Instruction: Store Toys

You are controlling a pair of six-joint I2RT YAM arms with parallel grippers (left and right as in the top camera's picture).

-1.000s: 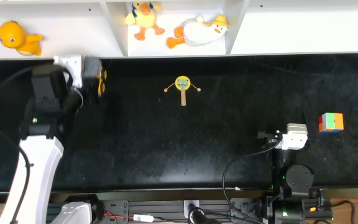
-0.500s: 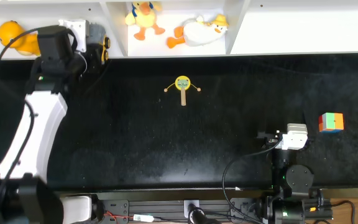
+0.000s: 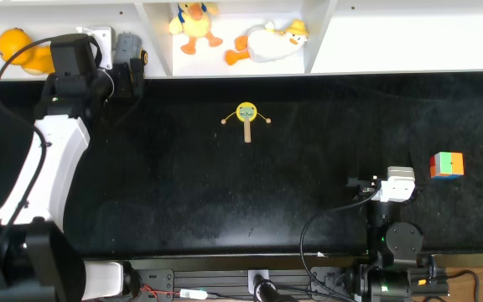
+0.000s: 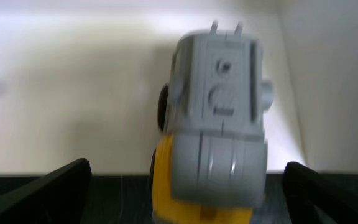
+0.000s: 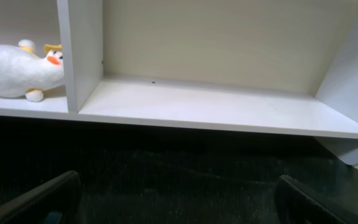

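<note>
1. White shelf (image 3: 392, 50) along the far edge of the black table (image 3: 225, 193), split into bays, likely the toys' home; orange duck (image 3: 23, 49), yellow duck (image 3: 195, 23) and white plush (image 3: 267, 42) inside.
2. Left arm (image 3: 49, 168) stretched to the left bay; left gripper (image 4: 185, 174) at its lip, fingers wide, gripping nothing.
3. Right gripper (image 5: 179, 193) low near its base, fingers wide, facing the bare right bay.
4. Grey-and-yellow truck (image 4: 213, 118) between the left fingers, untouched, seemingly set down beside the divider.
5. Cube (image 3: 446, 164) and rattle (image 3: 246, 113) out on the table, unstored.

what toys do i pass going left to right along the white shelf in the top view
orange duck → grey and yellow toy vehicle → yellow duck plush → white duck plush
</note>
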